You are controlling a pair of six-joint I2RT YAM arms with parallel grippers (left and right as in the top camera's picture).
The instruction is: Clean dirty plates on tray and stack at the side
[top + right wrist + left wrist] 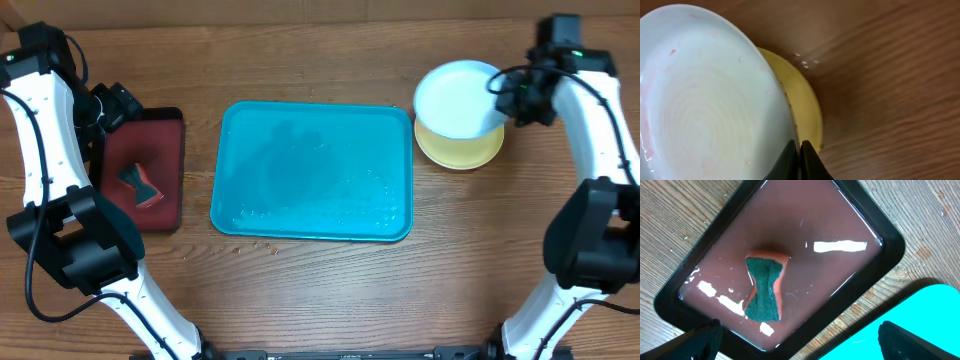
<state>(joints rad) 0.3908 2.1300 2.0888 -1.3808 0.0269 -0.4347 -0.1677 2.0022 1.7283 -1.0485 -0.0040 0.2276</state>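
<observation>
- Overhead view, by the left edge of the bench: the left gripper (112, 104) hangs over the far end of the dark red tray (118, 150); in the left wrist view its jaws stand wide apart, one dark fingertip (705, 336) in each lower corner of the picture, holding nothing
- The dark red tray has a black rim and a glossy wet floor (830, 220); a sponge (140, 185) lies near its middle, green face up with an orange layer under it and pinched at the waist (766, 287)
- The tray (310, 170), turquoise with rounded corners, lies at the middle of the bench just beside the dark red one but apart from it; its floor looks dry, with droplets on the wood along the near side; one corner shows in the left wrist view (920, 325)
- Near the far right corner of the bench: the yellow-green plate (460, 152) sits on the wood just right of the tray; the pale plate (455, 95) lies over it, shifted toward the far edge
- The right gripper (505, 95) is clamped on the pale plate's right rim; in the right wrist view the fingers (790, 155) close on that rim, faint red smears mark the plate (705, 100), and the yellow-green plate (807, 110) shows beneath
</observation>
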